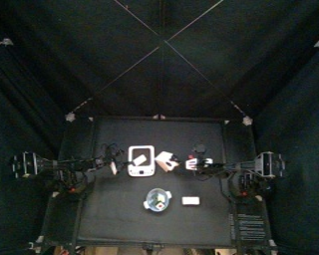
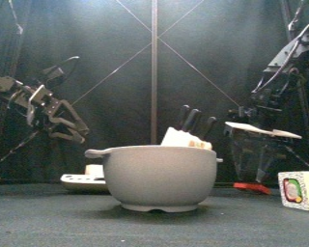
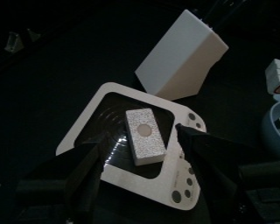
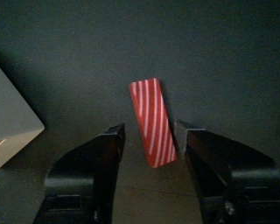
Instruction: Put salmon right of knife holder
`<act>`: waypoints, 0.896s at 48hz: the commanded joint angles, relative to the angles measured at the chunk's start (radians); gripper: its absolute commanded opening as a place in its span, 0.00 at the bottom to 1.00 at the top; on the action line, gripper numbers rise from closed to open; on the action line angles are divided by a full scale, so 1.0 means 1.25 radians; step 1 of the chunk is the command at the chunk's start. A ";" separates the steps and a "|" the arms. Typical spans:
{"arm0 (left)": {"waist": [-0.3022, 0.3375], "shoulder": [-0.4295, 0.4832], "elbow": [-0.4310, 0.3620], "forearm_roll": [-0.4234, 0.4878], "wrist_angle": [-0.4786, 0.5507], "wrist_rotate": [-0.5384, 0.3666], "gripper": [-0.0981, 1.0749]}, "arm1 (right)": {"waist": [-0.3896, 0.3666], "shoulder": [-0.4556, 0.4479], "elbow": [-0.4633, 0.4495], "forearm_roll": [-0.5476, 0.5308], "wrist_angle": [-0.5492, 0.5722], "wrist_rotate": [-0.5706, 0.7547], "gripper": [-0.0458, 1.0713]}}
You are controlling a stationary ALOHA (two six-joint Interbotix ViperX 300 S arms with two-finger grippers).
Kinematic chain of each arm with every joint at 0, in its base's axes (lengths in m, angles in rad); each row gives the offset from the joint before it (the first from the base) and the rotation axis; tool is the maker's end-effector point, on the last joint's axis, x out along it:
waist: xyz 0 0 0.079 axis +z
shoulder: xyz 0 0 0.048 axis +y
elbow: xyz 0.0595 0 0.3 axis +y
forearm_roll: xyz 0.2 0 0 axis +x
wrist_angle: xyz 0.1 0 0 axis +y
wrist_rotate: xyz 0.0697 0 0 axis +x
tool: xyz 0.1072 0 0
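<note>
1. On my far left, the left arm hangs above the tabletop edge. Its pincer is spread wide and grips nothing.
2. That pincer hovers over a white tray with rounded corners. A small speckled white rectangle lies flat in the middle of the tray.
3. Just beside the tray, toward the centre, stands the knife holder, a white boxy block. In the front view I see dark handles sticking up from it behind the bowl.
4. Nearer the front edge, a grey bowl sits roughly mid-table. I can't make out what is inside it.
5. The salmon, a small flat piece with red and white stripes, lies on the tabletop. From above it is to the right of the knife holder, near it but not touching.
6. The right pincer is down over the salmon with its jaws wide. One jaw stands on each side of the piece, and I see a gap on both sides, so it is not gripped.
7. Another small white rectangle lies flat just right of the bowl.
8. At the far right of the front view, that same piece shows as a small printed carton.
</note>
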 commanded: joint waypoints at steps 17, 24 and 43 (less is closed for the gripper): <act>0.000 -0.002 -0.007 0.000 -0.002 0.000 0.90 | 0.002 -0.022 -0.016 -0.023 0.005 -0.012 0.88; 0.000 -0.002 -0.007 0.000 -0.002 0.000 0.90 | 0.001 -0.023 -0.013 -0.034 0.002 -0.013 0.88; -0.001 -0.002 -0.007 0.000 -0.002 0.000 0.90 | 0.000 -0.038 -0.007 -0.040 0.002 -0.013 0.88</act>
